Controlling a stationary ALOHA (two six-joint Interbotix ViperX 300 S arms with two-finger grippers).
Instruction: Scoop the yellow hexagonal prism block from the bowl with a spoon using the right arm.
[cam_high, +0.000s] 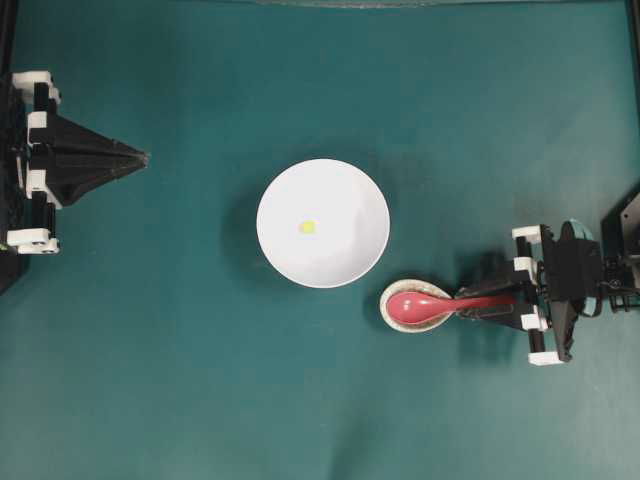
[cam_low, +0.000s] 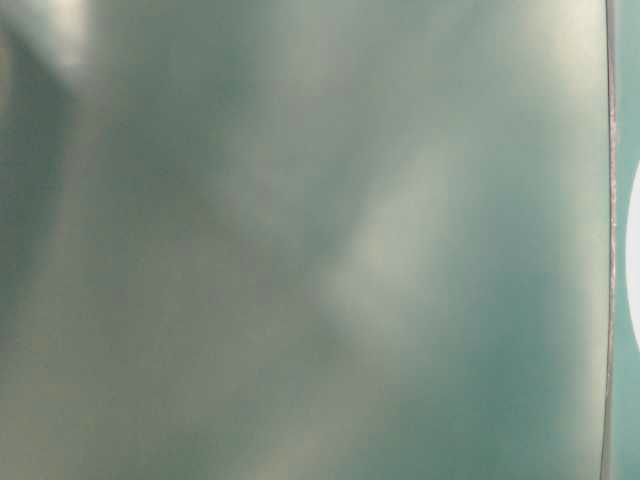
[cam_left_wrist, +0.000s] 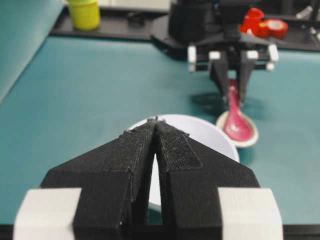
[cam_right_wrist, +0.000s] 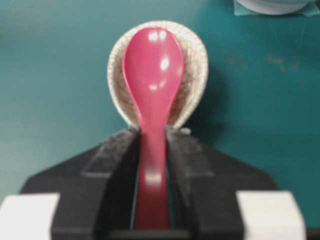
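**Q.** Right wrist view: what does the spoon (cam_right_wrist: 152, 95) offer as a handhold, and how should it behave?

**A.** Glossy pink-red spoon, handle running straight back between the two fingers of the right gripper (cam_right_wrist: 152, 137). Scoop lies in a small speckled dish (cam_right_wrist: 197, 75). Fingers flank the handle closely on both sides; a thin gap seems to remain on one side, so a firm clamp cannot be confirmed. Judged stiff, light and slippery from its sheen; it could be brittle. The handle just behind the scoop is the sensible hold, since a grip further back would let the scoop sag or twist.

**Q.** Overhead view: where does the block (cam_high: 307, 227) sit?

**A.** Tiny yellow block near the centre of the white bowl (cam_high: 355, 190), resting on the smooth inner floor. Judged very light and apt to skid ahead of the scoop rather than ride into it. Bowl stands mid-desk; spoon and dish sit just beside its rim, toward the desk's right edge, with the right gripper beyond them.

**Q.** And the other arm?

**A.** Left gripper (cam_left_wrist: 156, 122) hangs near the desk's left edge, well apart from the bowl, fingertips pressed together and holding nothing. The table-level view is a blur and adds nothing.
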